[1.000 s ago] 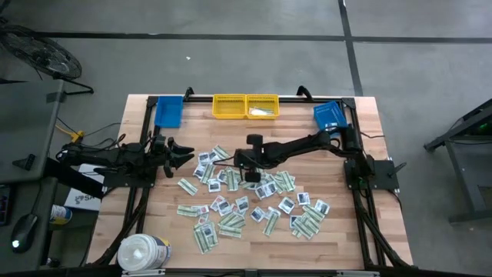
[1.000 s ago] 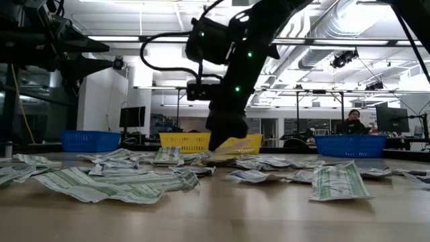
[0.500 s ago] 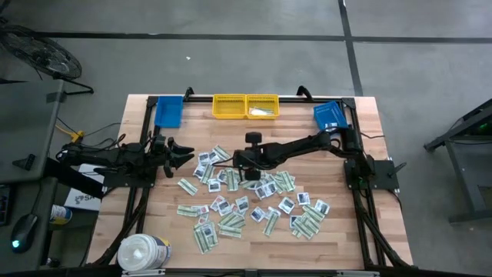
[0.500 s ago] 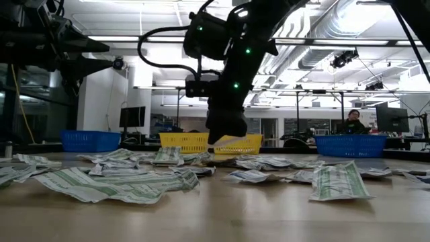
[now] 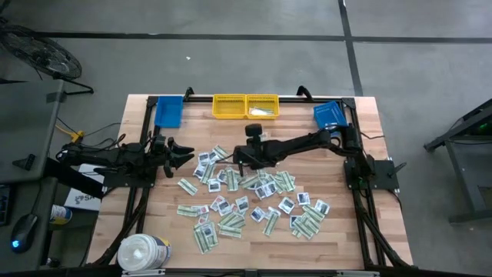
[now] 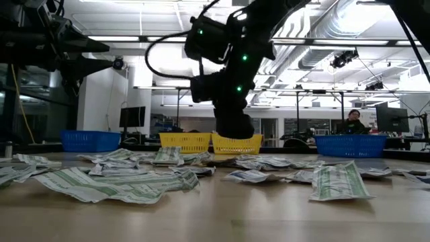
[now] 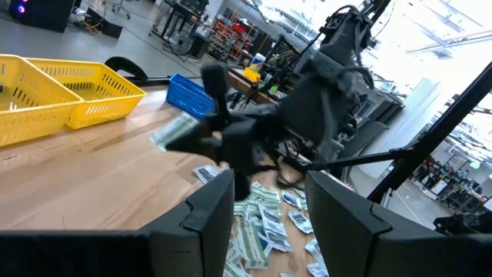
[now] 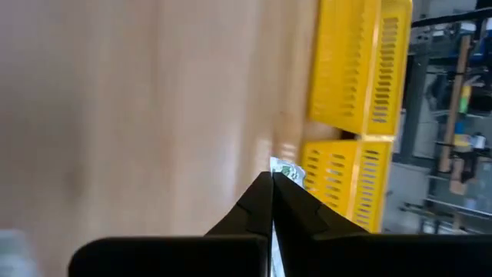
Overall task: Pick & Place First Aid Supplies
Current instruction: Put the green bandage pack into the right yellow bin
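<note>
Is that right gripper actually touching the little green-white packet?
Touching. In the right wrist view, the right gripper is shut on the green-white packet, whose end pokes out at the fingertips.

- Table point(image 5: 154, 231): packets point(image 5: 246, 201) spread over its middle.
- Two bins point(image 5: 245, 106) side by side at the far edge, centre; one bin point(image 5: 169, 111) at the far left corner, one point(image 5: 330, 115) at the far right.
- Tub point(image 5: 142, 252) at the near left corner.
- Left gripper point(image 5: 187, 151) at the left side, just left of the spread.
- Right gripper point(image 5: 237, 158) over the spread's far edge, between the packets and the centre bins; a packet point(image 8: 287, 173) sits between its fingertips.
</note>
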